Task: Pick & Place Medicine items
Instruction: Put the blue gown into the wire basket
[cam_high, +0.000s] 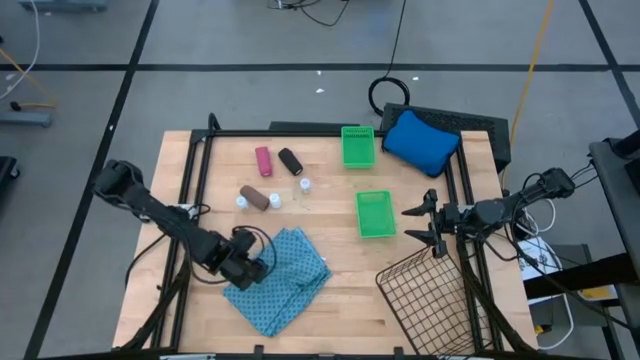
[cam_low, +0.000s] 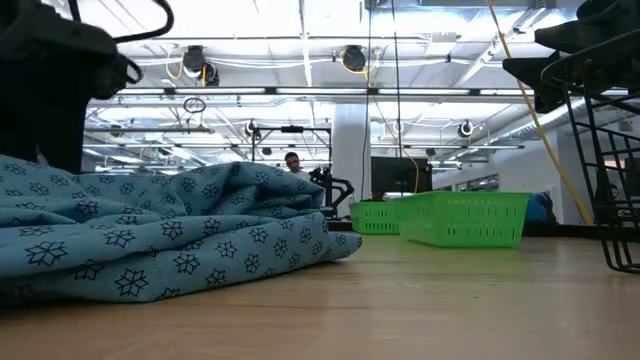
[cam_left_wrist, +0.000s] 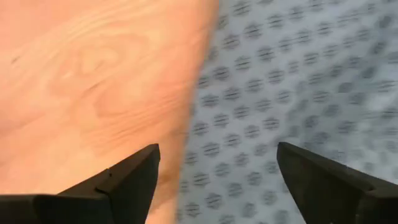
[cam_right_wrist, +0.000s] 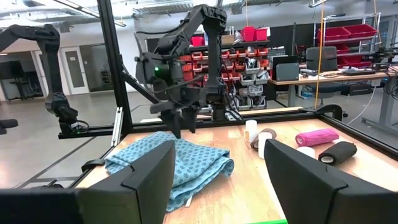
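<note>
Our left gripper (cam_high: 262, 268), jaws spread and empty over the patterned cloth (cam_high: 285, 275), sits nearer the brownish cylinder (cam_high: 254, 197) than our open right gripper (cam_high: 420, 224).

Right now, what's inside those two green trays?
From above, both green trays show only their own mesh floors, nothing in them. The low view sees only their walls. The medicine items lie on the table beside them.
</note>
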